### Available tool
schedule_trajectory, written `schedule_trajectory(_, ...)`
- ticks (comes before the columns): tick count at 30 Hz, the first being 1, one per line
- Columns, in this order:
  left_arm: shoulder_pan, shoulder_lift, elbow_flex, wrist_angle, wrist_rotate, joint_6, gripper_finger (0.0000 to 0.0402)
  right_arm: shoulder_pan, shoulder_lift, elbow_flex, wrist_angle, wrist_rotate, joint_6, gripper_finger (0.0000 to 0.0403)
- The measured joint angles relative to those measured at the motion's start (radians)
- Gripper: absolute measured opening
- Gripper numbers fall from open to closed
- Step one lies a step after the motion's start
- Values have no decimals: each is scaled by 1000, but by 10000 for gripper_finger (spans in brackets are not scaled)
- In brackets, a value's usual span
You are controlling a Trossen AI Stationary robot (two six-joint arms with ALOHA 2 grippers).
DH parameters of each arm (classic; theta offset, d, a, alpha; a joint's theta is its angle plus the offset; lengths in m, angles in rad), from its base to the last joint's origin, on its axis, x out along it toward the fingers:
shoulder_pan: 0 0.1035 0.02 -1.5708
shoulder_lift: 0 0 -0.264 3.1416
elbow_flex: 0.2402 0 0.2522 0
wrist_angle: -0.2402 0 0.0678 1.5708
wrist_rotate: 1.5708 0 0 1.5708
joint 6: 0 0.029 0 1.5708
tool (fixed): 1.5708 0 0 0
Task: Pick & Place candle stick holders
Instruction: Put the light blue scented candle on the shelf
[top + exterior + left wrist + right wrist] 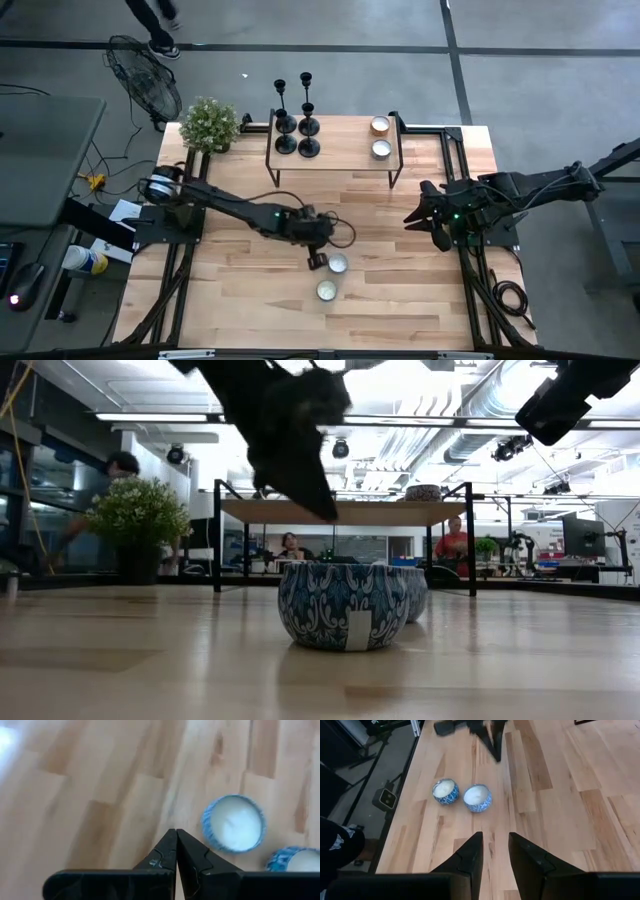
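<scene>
Left pincer [318, 259] pressed closed, empty, mid-bench beside two blue candles [337, 264]; right pincer [428, 218] parted, empty, near right edge.

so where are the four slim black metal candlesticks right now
In the high view the four slim black metal candlesticks stand clustered on the left end of the raised wooden shelf at the table's far edge, right of the potted green plant.

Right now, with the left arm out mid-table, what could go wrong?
1. The left gripper, shut and empty, hangs just beside two blue tealight tins; a low sweep could knock them.
2. The candle stick holders are slim and clustered on the raised shelf; reaching for one could topple its neighbours.
</scene>
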Motion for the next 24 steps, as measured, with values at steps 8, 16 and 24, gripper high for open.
schedule_trajectory(8,-50,-247,-208,132,-105,-8,0,0,0,0,0,6,0,84)
schedule_trajectory(16,-62,-564,-636,580,-170,-116,0,0,3,0,1,19,0,84)
schedule_trajectory(24,-61,-806,-849,722,-220,-89,0,0,21,0,22,38,19,84)
